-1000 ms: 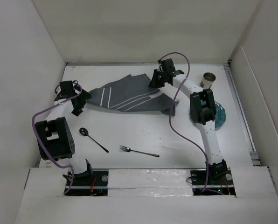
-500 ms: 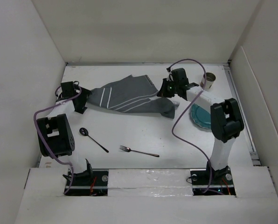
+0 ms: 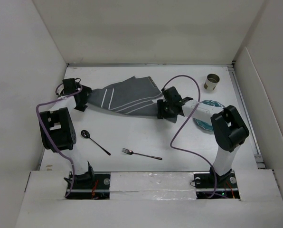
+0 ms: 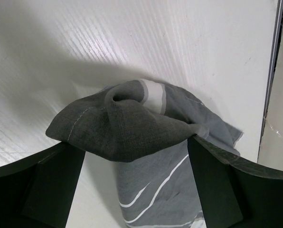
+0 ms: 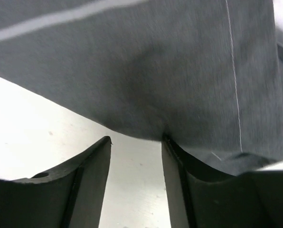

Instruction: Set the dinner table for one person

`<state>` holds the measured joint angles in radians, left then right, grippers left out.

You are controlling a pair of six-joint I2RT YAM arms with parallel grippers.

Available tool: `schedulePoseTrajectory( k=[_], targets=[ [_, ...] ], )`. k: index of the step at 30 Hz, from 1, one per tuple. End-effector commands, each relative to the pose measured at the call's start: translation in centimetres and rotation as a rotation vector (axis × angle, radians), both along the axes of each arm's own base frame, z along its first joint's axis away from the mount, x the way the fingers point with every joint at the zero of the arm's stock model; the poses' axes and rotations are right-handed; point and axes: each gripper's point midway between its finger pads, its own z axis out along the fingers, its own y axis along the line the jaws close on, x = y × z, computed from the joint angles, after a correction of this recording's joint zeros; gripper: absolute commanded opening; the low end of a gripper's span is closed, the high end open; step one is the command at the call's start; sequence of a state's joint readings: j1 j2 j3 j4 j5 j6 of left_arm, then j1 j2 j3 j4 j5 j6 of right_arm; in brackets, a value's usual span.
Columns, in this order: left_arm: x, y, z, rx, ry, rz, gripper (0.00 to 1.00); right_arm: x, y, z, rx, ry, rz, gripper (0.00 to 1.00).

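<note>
The dinner table [image 3: 132,130] is the white tabletop. A dark grey white-striped cloth [image 3: 127,95] lies spread across its back half. My left gripper [image 3: 83,97] is at the cloth's left end. It stands wide open, and a bunched corner of the cloth [image 4: 127,123] lies between and over its fingertips [image 4: 53,183]. My right gripper [image 3: 168,110] is at the cloth's right corner, open. Bare table shows between its fingers [image 5: 91,180], and the cloth's edge [image 5: 146,80] lies just ahead, touching the right fingertip.
A spoon [image 3: 93,141] and a fork [image 3: 141,154] lie on the front of the table. A teal plate [image 3: 204,122] sits at the right, partly under the right arm. A tan cup [image 3: 211,81] stands at the back right. White walls surround the table.
The right gripper came forward from the back of the table along the cloth's right side and opened. The right arm swung partly off the plate. The left gripper shifted slightly back.
</note>
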<state>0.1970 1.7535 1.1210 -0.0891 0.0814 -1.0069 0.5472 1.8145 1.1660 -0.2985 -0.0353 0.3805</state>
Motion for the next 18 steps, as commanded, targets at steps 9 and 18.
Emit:
schedulePoseTrajectory(
  k=[9,18],
  targets=[
    [1.0,1.4,0.7,0.058,0.012,0.029,0.85,-4.8,-3.1,-3.8,-0.162,0.095,-0.057,0.46],
    [1.0,2.9,2.2,0.131,-0.001,0.076,0.88,-4.3,-2.5,2.2,-0.076,-0.028,-0.019,0.52]
  ],
)
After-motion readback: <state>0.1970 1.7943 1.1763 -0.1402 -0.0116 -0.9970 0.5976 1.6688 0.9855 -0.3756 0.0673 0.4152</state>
